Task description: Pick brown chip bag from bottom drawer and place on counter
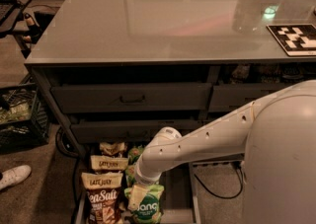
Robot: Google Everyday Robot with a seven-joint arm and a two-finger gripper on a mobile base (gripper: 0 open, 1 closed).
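The brown chip bag (102,201), dark brown with a cream top band and white "Sea Salt" lettering, stands at the front left of the open bottom drawer (178,203). My gripper (135,196) hangs from the white arm's wrist and reaches down into the drawer. It is just right of the brown bag and over a green "dang" bag (146,209). The gripper's cream finger pad shows below the wrist. The glossy grey counter (163,16) spans the top of the cabinet above.
Tan "Late July" bags (108,163) stand behind the brown bag. Closed drawers with bar pulls (132,98) sit above. A black crate (19,114) and a white shoe (12,176) are on the floor at left. A black-and-white tag board (294,38) lies on the counter's right side.
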